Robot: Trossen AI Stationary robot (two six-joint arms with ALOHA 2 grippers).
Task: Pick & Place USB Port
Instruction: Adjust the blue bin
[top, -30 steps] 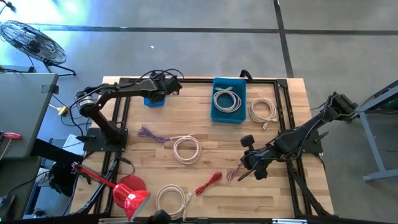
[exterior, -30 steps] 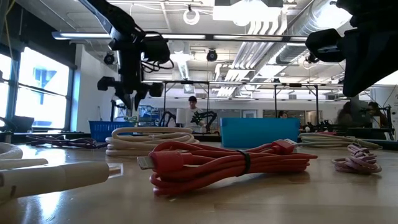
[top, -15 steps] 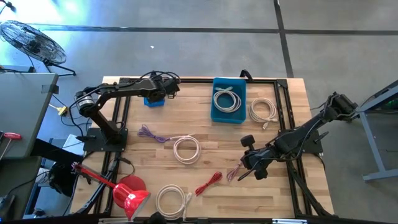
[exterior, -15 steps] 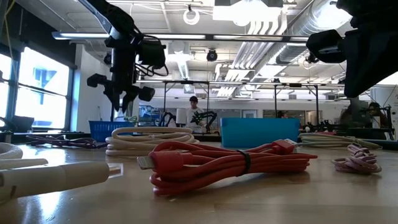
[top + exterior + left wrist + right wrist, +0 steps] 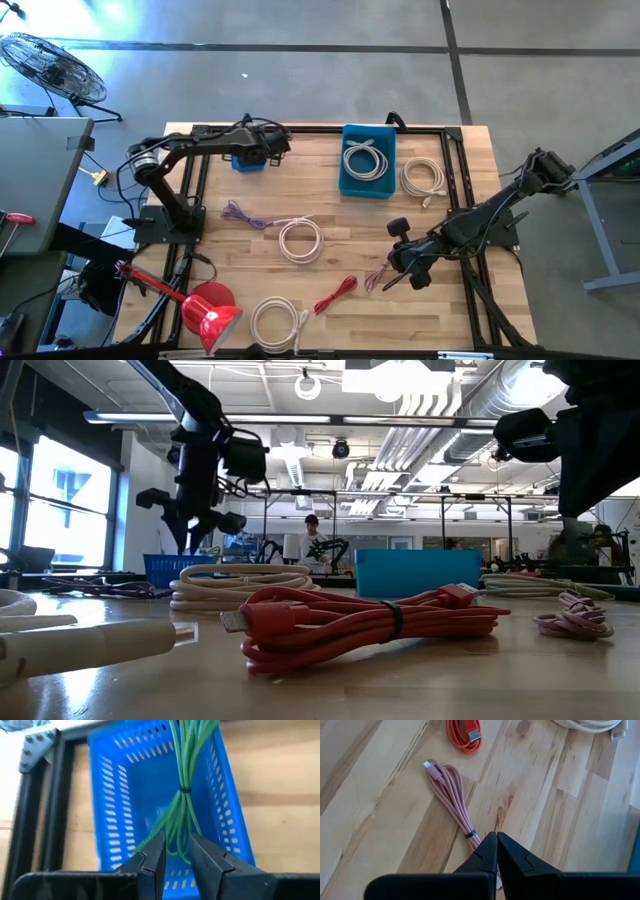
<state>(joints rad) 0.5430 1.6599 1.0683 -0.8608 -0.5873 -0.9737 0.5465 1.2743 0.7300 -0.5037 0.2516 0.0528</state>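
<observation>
My left gripper (image 5: 252, 152) hovers over a small blue slotted basket (image 5: 112, 795) at the table's far left, part open over a bundle of green cable (image 5: 186, 765) that reaches down into the basket. My right gripper (image 5: 496, 840) is shut with nothing in it and hangs above a coiled pink cable (image 5: 451, 795), which lies flat on the wood near the table's right side (image 5: 374, 277). In the low view the left gripper (image 5: 192, 532) stands just above the basket (image 5: 180, 568). My left gripper holds its two fingers apart over the loop end of the green cable bundle (image 5: 176, 842), slanting down from above. The bundle runs away from the fingers over the inside of the basket, tied at its middle (image 5: 184, 790). Whether it rests on the basket floor cannot be told.
A larger blue bin (image 5: 368, 160) at the far middle holds a white cable. More cables lie loose on the wood: white ones (image 5: 423, 178) (image 5: 300, 240) (image 5: 275, 320), a purple one (image 5: 245, 215) and a red one (image 5: 335, 295). A red cone-shaped thing (image 5: 210, 310) sits near left.
My left gripper has sunk a little toward the blue basket and tipped and rolled at the wrist, still part open over the green cable.
</observation>
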